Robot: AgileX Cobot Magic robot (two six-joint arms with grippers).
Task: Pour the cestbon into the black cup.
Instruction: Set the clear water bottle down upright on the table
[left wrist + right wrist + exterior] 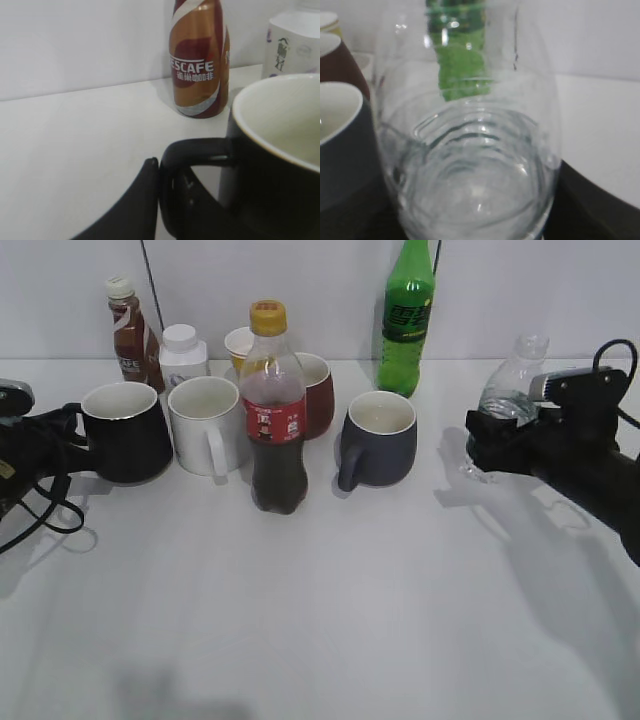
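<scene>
- Right claw clenched on the small clear ribbed plastic water bottle, far right of the white counter, tilted.
- Left claw at the glossy black mug handle, far left; gripping it.
- Judgement: set mug and bottle down where they are; let go.
- Count: five mugs, four bottles, one white jar.

Left gripper low at the left edge, fingers closed; right gripper extends inward, fingers clamped.
</scene>
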